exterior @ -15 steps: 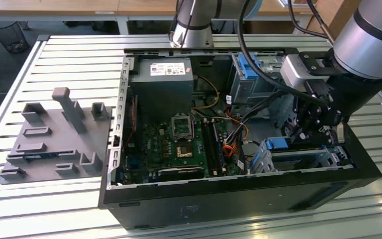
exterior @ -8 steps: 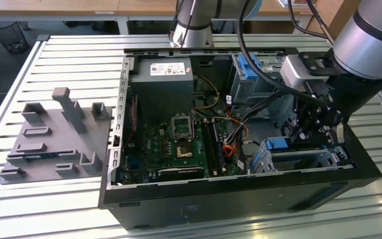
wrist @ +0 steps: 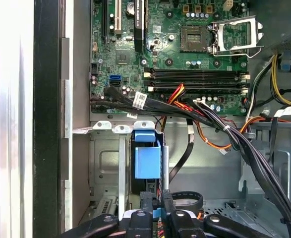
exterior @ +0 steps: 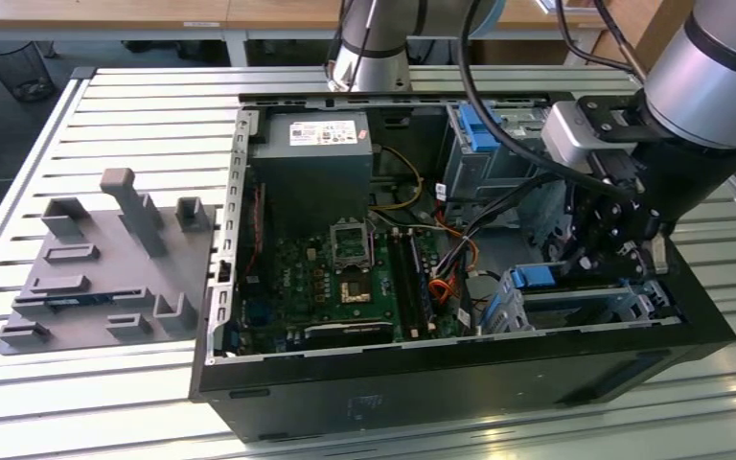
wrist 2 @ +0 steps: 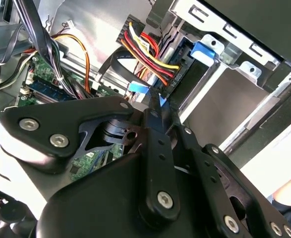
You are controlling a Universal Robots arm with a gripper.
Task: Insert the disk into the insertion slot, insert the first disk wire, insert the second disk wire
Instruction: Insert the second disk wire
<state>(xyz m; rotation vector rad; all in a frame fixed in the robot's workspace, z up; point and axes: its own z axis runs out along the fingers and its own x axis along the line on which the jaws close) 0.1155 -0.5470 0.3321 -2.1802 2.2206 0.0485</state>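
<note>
The disk sits inside the insertion slot (exterior: pixel 639 305), the low silver cage at the case's corner on the exterior view's right. Its blue carrier (exterior: pixel 535 278) (wrist 2: pixel 204 49) (wrist: pixel 147 159) sticks out of the bay. A black plug with red, yellow and black wires (wrist 2: pixel 152 57) rests against the disk's end. My gripper (exterior: pixel 602 261) (wrist 2: pixel 158 103) (wrist: pixel 156 202) hangs right over that end. Its black fingers (wrist 2: pixel 155 144) are pressed together on a small blue plug of a thin disk wire (wrist 2: pixel 138 87), close beside the coloured plug.
The open case (exterior: pixel 471 369) lies on a slatted white table. The motherboard (exterior: pixel 342 278) (wrist: pixel 185 44), a grey power supply (exterior: pixel 310 158), a taller cage with a blue bracket (exterior: pixel 477 134) and black cable bundles (wrist: pixel 244 144) crowd around. A grey fixture block (exterior: pixel 106 264) stands at the exterior view's left.
</note>
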